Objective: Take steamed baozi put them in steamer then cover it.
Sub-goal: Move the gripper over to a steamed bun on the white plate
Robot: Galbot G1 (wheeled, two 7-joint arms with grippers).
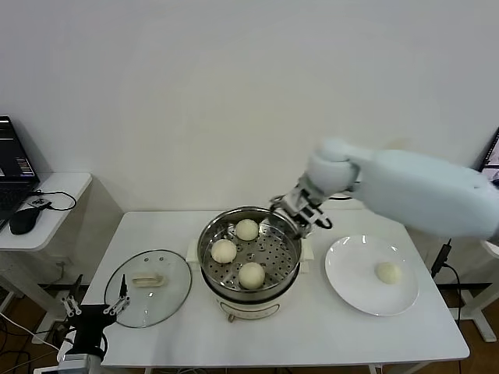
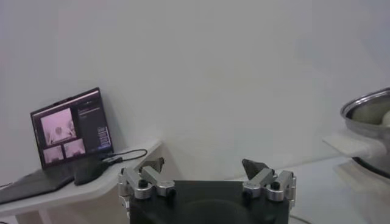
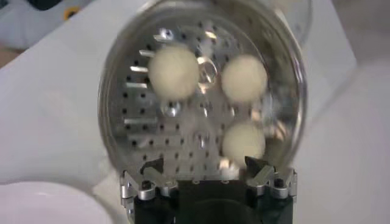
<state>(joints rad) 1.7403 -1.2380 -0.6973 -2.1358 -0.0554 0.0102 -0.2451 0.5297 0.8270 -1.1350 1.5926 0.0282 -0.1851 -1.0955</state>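
Three steamed baozi [image 1: 240,252] are seen resting on the perforated tray inside the steamer [image 1: 249,269] at the middle of the white table [image 1: 312,327], while a fourth baozi [image 1: 387,272] is left on the white plate [image 1: 351,273] to the right. At the far left the left gripper [image 1: 96,310] is held well above the table's front corner with its jaws spread and empty, and just beside it the cover [image 1: 148,287] is laid flat on the table, left of the steamer. The right gripper [image 1: 300,209] is positioned over the steamer's rear right rim, its jaws spread wide with nothing between them.
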